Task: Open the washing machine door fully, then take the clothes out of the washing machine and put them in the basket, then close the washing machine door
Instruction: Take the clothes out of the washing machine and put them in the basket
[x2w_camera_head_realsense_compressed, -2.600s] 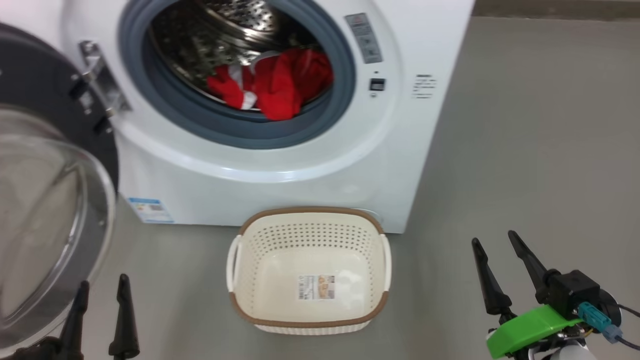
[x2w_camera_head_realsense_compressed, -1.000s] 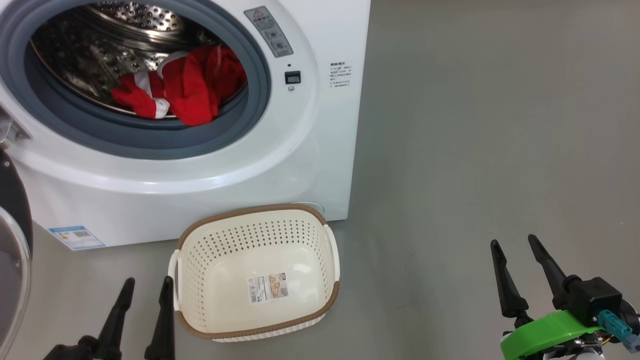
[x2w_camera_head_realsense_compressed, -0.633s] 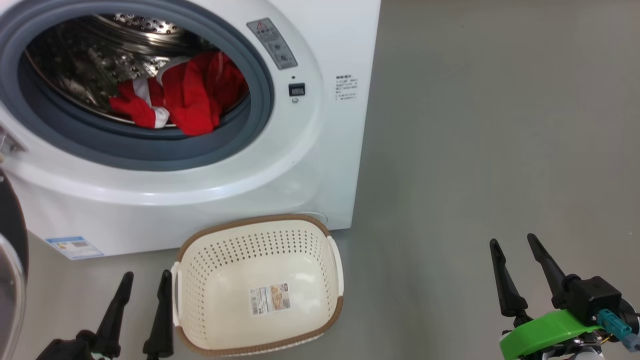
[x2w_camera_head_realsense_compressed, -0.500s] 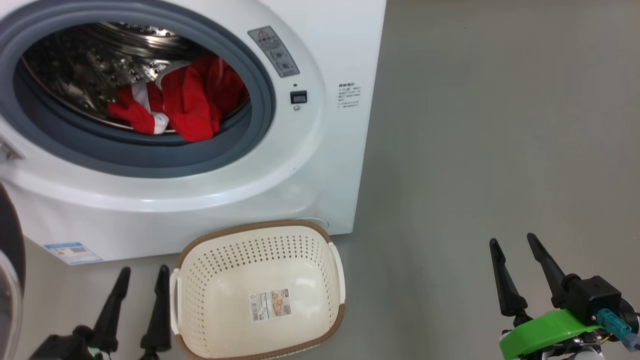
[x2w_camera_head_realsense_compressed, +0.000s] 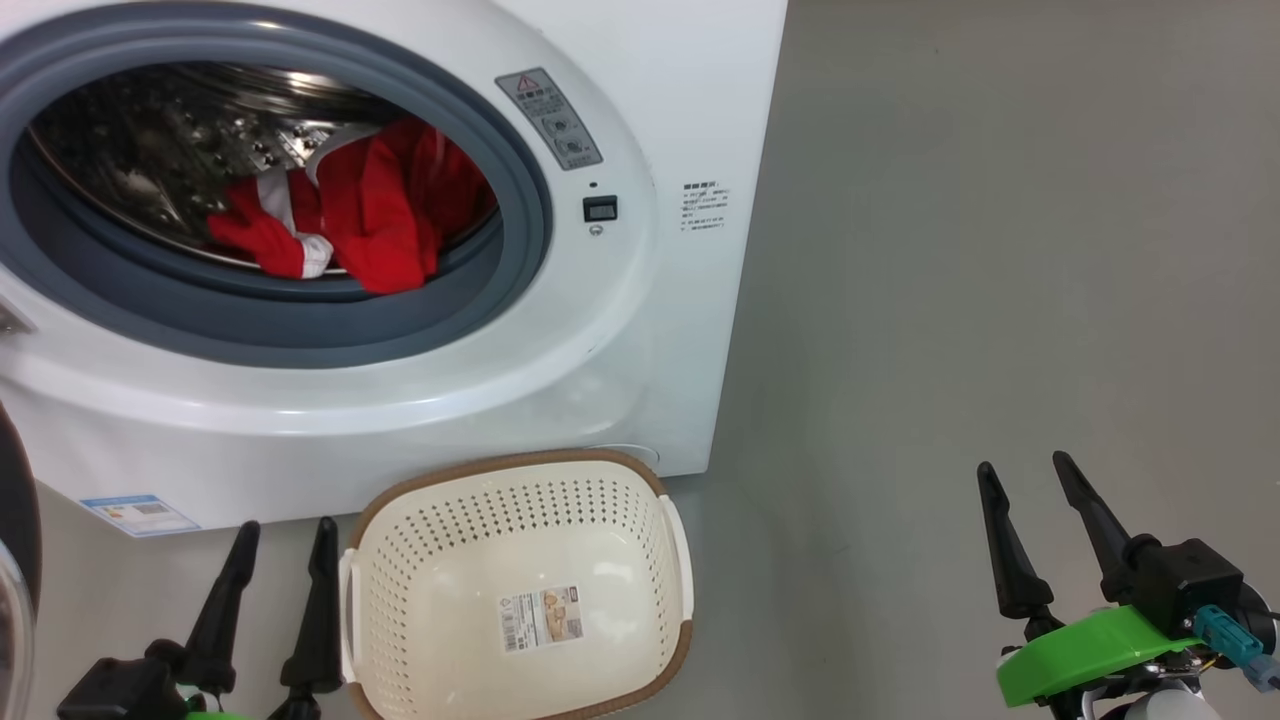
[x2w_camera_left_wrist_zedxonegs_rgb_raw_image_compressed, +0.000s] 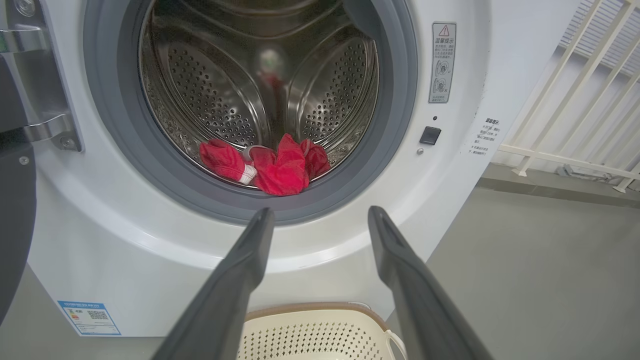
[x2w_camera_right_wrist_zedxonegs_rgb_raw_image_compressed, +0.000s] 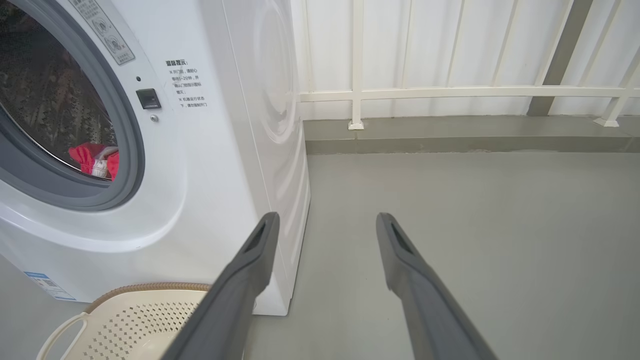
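Hinge brackets (x2w_camera_left_wrist_zedxonegs_rgb_raw_image_compressed: 46, 129) of bare metal on the left face of the washing machine (x2w_camera_head_realsense_compressed: 400, 420) carry the washing machine door (x2w_camera_left_wrist_zedxonegs_rgb_raw_image_compressed: 14, 210), swung open to the left of the machine. Only a strip of its black rim and a sliver of glass can be seen, the rest being cut off. A blue-edged sticker (x2w_camera_head_realsense_compressed: 138, 513) sits low on the machine's front, its print too small to read. In front of the machine's left half the left gripper (x2w_camera_head_realsense_compressed: 286, 530) points toward it, fingers spread wide with nothing between them. Its right finger is just beside the basket (x2w_camera_head_realsense_compressed: 505, 463), and I cannot tell whether they touch. Inside the machine, behind the grey rubber ring (x2w_camera_head_realsense_compressed: 300, 335), the clothes (x2w_camera_head_realsense_compressed: 370, 215) lie bunched at the front of the steel drum (x2w_camera_left_wrist_zedxonegs_rgb_raw_image_compressed: 210, 95). They are red with bits of white trim, and how many pieces there are cannot be made out. The basket stands on the floor (x2w_camera_head_realsense_compressed: 950, 300) right before the machine's lower front. A paper label (x2w_camera_head_realsense_compressed: 541, 617) is on its bottom, and its near rim is cropped in the head view. A warning label (x2w_camera_head_realsense_compressed: 549, 118), a small black square (x2w_camera_head_realsense_compressed: 599, 208) and fine printed text (x2w_camera_head_realsense_compressed: 704, 206) mark the machine's right front, all illegible. Well to the right of the machine the right gripper (x2w_camera_head_realsense_compressed: 1022, 465) hangs over bare floor, jaws wide apart and holding nothing, with a green part (x2w_camera_head_realsense_compressed: 1085, 655) behind its fingers. A white railing (x2w_camera_right_wrist_zedxonegs_rgb_raw_image_compressed: 450, 92) runs behind the machine's right side.
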